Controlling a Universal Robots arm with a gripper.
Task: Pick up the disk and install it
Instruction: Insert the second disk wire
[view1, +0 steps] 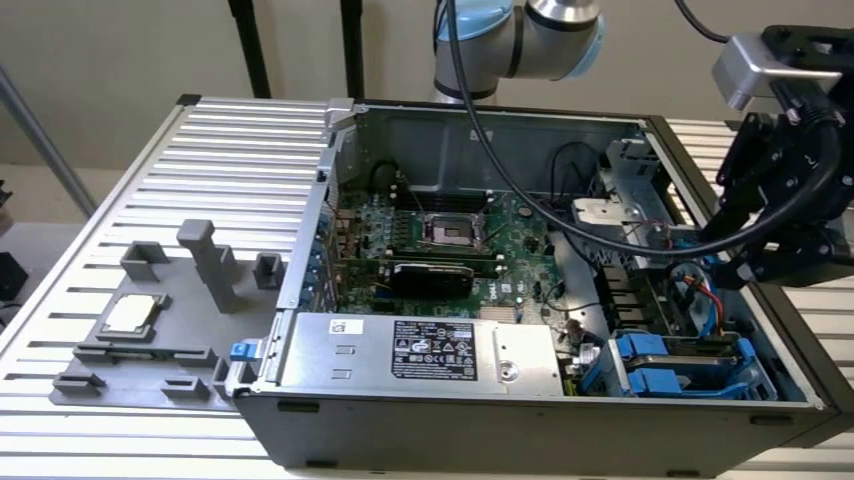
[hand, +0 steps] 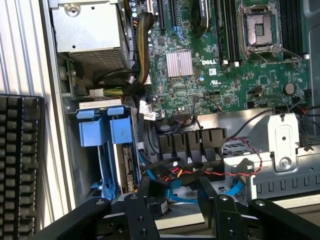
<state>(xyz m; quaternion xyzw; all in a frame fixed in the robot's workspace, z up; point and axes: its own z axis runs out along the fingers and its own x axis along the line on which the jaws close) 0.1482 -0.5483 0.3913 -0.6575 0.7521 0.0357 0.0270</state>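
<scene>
The disk (view1: 663, 381) sits in the blue drive cage (view1: 755, 383) at the near corner of the open computer case, on the exterior view's right. Its blue carrier end faces up beside a second blue carrier end. In the wrist view the disk (hand: 123, 162) shows as a pale strip under the blue tabs. My gripper (view1: 754, 268) hangs above the case's edge on the exterior view's right, a little beyond the cage. Its black fingers (hand: 146, 192) stand apart over a bundle of cables. The gripper (hand: 176, 189) is open with nothing between its fingers.
The case holds a green motherboard (view1: 441, 235), a silver power supply (view1: 414, 350) and loose red, black and blue cables (hand: 235, 165). A grey fixture plate (view1: 147, 330) with a square processor chip (view1: 131, 313) lies on the exterior view's left. A black keyboard (hand: 17, 160) lies outside the case.
</scene>
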